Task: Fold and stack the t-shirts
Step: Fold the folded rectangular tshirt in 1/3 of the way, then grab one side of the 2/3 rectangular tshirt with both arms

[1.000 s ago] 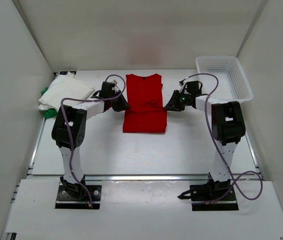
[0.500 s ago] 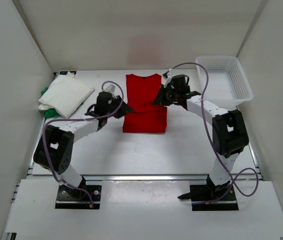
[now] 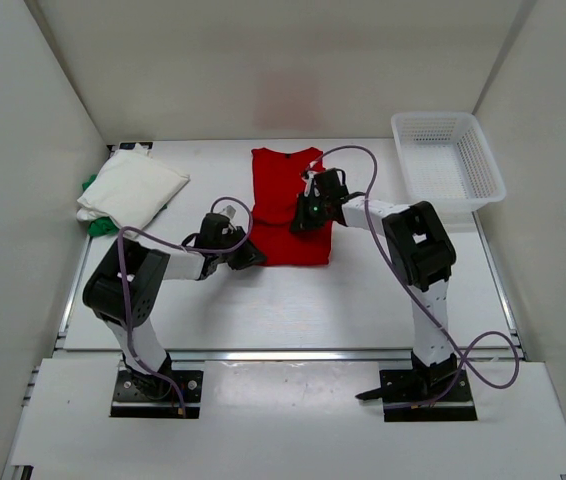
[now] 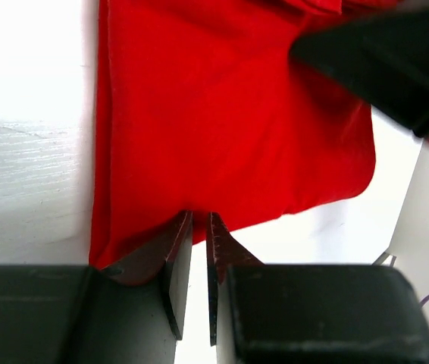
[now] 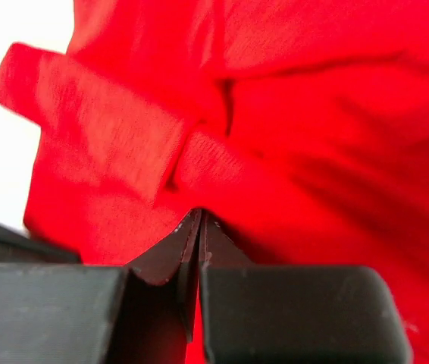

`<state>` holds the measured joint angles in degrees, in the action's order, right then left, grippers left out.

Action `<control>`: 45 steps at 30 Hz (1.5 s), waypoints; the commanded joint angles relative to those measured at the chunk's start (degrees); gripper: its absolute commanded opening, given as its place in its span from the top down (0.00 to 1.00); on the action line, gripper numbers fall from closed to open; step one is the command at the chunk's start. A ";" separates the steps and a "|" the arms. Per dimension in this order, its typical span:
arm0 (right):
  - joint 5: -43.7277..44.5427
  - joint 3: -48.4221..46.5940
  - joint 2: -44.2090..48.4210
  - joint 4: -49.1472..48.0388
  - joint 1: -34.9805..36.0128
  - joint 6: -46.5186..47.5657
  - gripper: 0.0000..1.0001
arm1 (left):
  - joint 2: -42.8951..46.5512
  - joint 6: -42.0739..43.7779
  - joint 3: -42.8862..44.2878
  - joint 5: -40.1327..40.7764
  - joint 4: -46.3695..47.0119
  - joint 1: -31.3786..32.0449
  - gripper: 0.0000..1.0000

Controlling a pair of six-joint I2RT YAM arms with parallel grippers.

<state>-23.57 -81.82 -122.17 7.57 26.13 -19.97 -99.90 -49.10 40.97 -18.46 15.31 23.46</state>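
The red t-shirt (image 3: 281,185) lies flat in the middle of the table, collar at the far end. My left gripper (image 3: 248,257) is at its near left corner; in the left wrist view the jaws (image 4: 198,220) stand nearly together with the hem of the red cloth (image 4: 230,114) between the tips. My right gripper (image 3: 301,222) is on the shirt's right side, shut on a bunched fold of red cloth (image 5: 313,114) at the tips (image 5: 199,214). The folded white t-shirt (image 3: 133,188) lies at the far left on the green t-shirt (image 3: 91,185).
A white mesh basket (image 3: 483,170) stands at the far right corner. White walls close in the table on the left, back and right. The right arm's black wrist (image 4: 381,61) shows at the top right of the left wrist view.
My left gripper moved from beside the shirt's left edge down to its near left corner. My right gripper moved left from beside the shirt onto its right side and took hold of cloth.
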 commanded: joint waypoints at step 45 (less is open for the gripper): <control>-8.94 36.03 22.69 -25.33 -10.83 -13.95 1.00 | 10.43 3.66 -6.34 2.54 -5.56 -5.53 0.52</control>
<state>-31.68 -45.39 -94.89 -16.73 16.34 -33.30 -89.36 -45.10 34.09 -17.67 8.19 17.26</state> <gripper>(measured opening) 0.002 0.477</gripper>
